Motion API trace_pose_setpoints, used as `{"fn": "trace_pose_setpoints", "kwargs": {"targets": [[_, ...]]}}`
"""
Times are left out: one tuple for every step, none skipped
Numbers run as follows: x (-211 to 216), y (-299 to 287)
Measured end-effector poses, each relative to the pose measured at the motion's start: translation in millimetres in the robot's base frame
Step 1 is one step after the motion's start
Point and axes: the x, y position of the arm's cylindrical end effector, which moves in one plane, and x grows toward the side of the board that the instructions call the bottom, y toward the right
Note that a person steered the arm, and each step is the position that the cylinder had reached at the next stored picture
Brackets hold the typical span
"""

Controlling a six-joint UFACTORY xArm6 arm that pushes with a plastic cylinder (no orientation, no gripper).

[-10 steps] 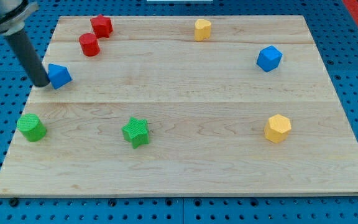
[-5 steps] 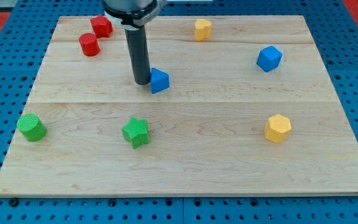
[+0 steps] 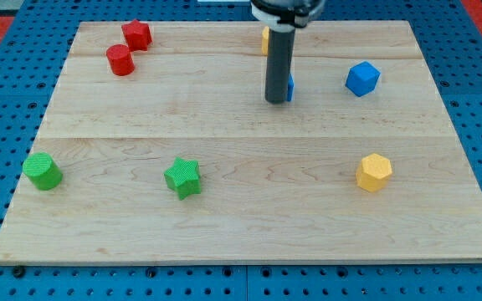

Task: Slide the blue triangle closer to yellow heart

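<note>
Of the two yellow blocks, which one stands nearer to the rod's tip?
The yellow block at the view's top, partly hidden behind the rod; my tip sits just below it. The other yellow block lies far toward the lower right.

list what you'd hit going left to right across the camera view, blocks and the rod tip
green block → red block → red block → green star → my tip → blue block → yellow block. The blue triangle and the yellow heart are mostly hidden behind the rod, so I leave them out.
</note>
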Motion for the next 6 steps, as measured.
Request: {"fn": "trace_pose_setpoints", "kwargs": {"targets": [[-46.5,16.9],[-48.1,78.1],[-76.2,87.1],[-63.1,74.6],[-55.5,26.8],[-58.5,-9.3]]}}
